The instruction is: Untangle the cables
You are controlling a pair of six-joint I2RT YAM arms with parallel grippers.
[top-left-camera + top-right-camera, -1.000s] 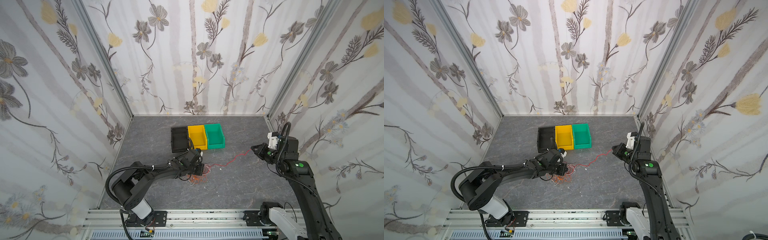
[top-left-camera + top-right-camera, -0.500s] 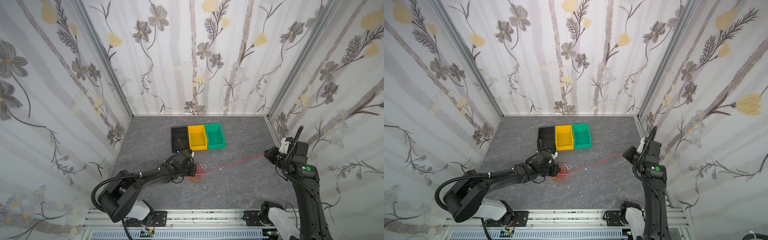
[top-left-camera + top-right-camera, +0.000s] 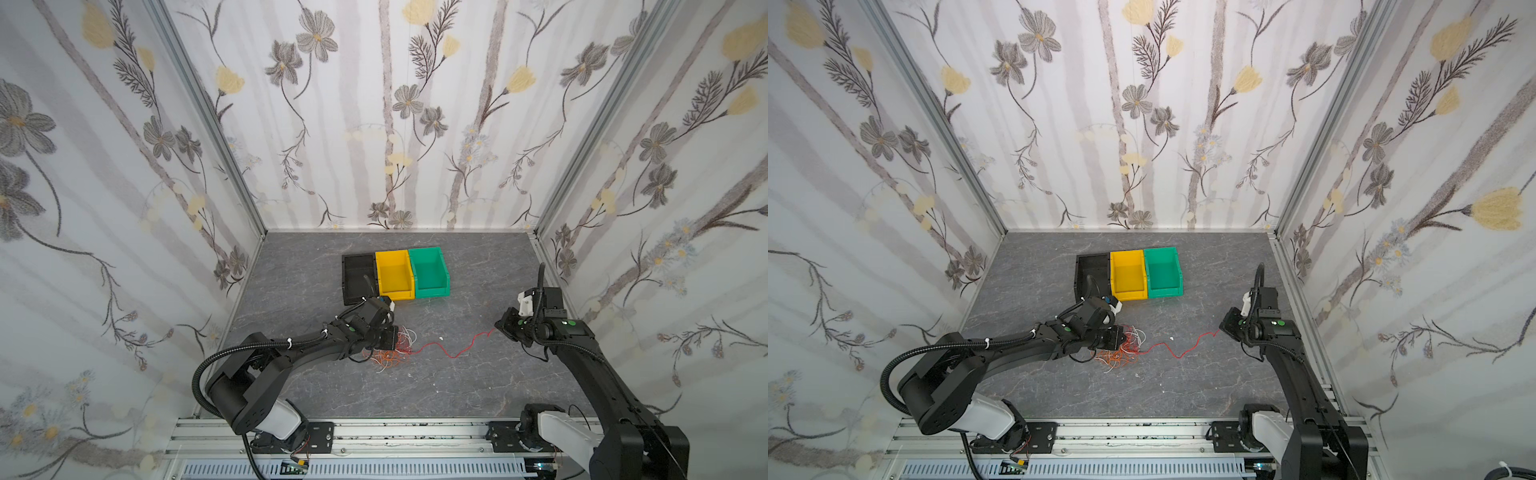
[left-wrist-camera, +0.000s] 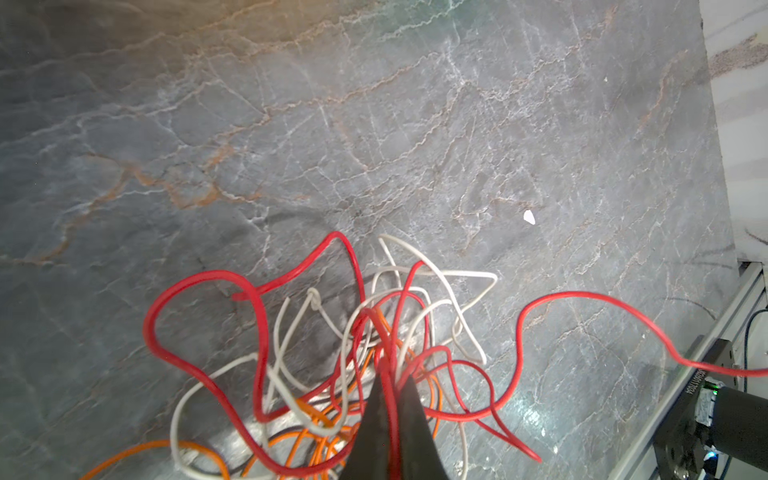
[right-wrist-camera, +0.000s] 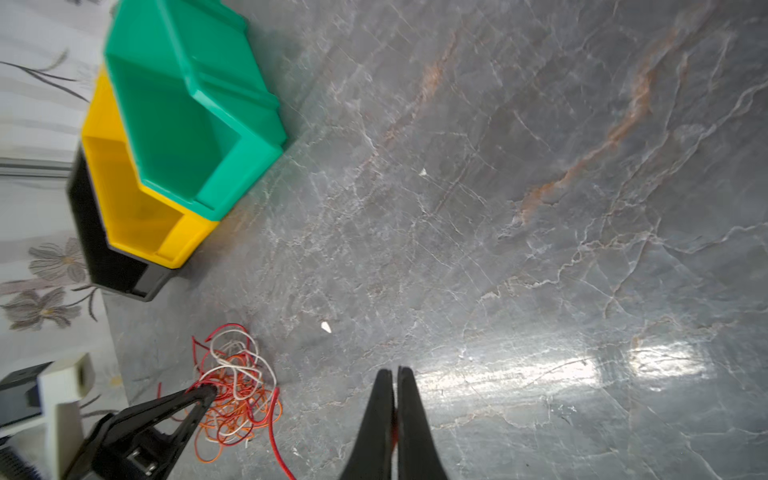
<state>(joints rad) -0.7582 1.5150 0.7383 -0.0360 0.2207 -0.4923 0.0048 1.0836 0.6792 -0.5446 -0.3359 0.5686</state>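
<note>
Top views: cables (image 3: pixel 387 355) tangled in the lower middle of frame, left gripper (image 3: pixel 395 338) clamped in the pile; one red cable (image 3: pixel 455 354) snakes right to the right gripper (image 3: pixel 500 327).
Left wrist: jaws pinched tight on red strands.
Right wrist: jaws squeezed onto that red cable, tangle sits apart.

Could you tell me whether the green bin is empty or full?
Empty: the green bin shows a bare floor; the cables lie outside on the table.

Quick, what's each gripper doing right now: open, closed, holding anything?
Left gripper: closed, fingers pinching strands of the cable tangle.
Right gripper: closed, holding the end of the red cable.
</note>
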